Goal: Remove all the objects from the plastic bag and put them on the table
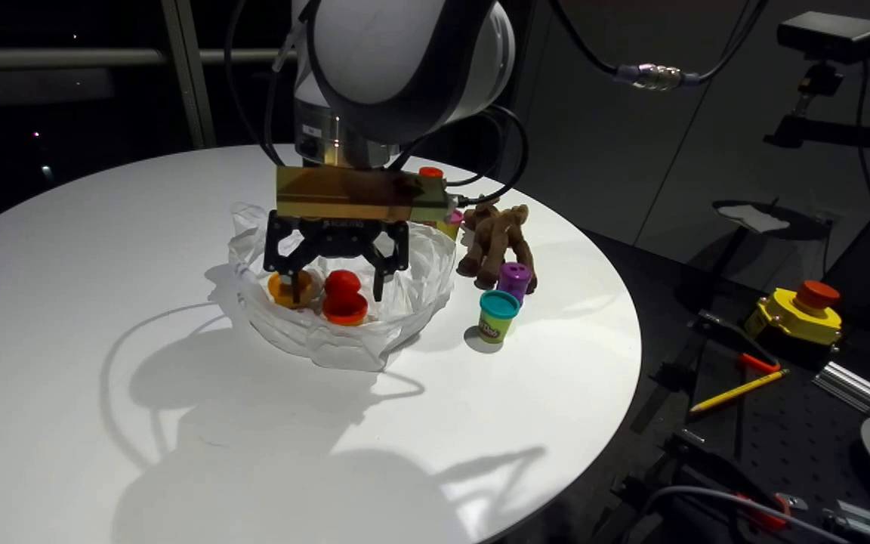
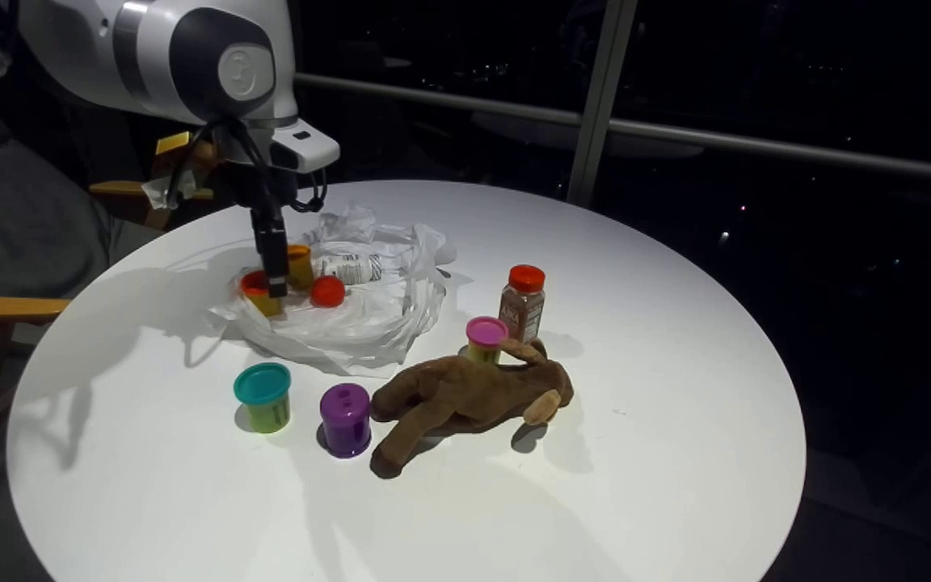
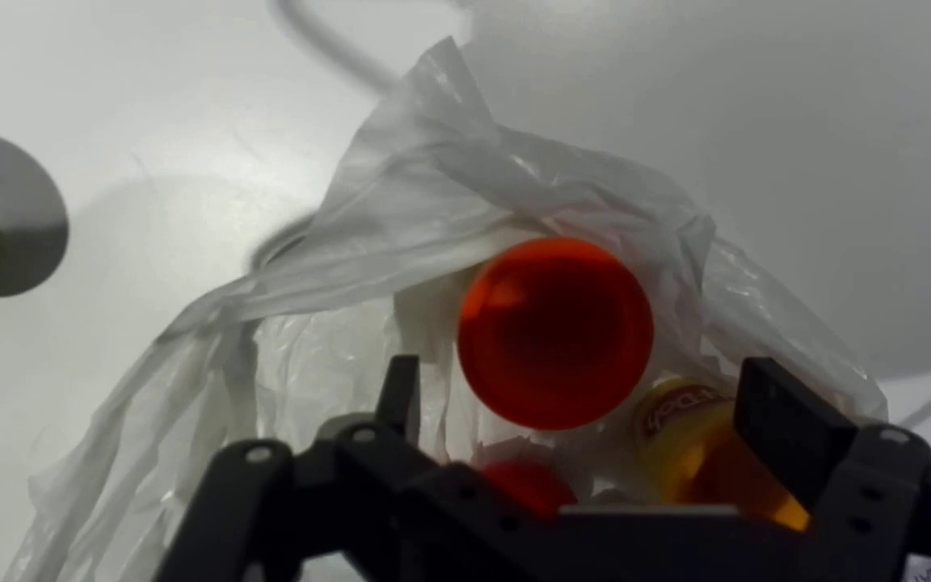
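Note:
A crumpled white translucent plastic bag point(image 1: 352, 351) lies open on the round white table point(image 1: 65, 363). Inside it are an open red-rimmed tub point(image 1: 345, 308), a red ball point(image 1: 342, 282) and an orange-yellow tub point(image 1: 280, 291). A white labelled bottle point(image 2: 352, 269) lies in the bag in an exterior view. My gripper point(image 1: 337, 295) points down over the bag with its fingers apart and nothing between them. In the wrist view, the red-rimmed tub point(image 3: 554, 333) stands ahead of the fingers. The orange-yellow tub point(image 3: 692, 453) is partly behind one finger. The ball is partly hidden by the gripper.
On the table outside the bag are a teal-lidded tub point(image 2: 263, 396), a purple container point(image 2: 346, 420), a brown plush toy point(image 2: 465, 396), a pink-lidded tub point(image 2: 485, 335) and a red-capped spice bottle point(image 2: 523, 303).

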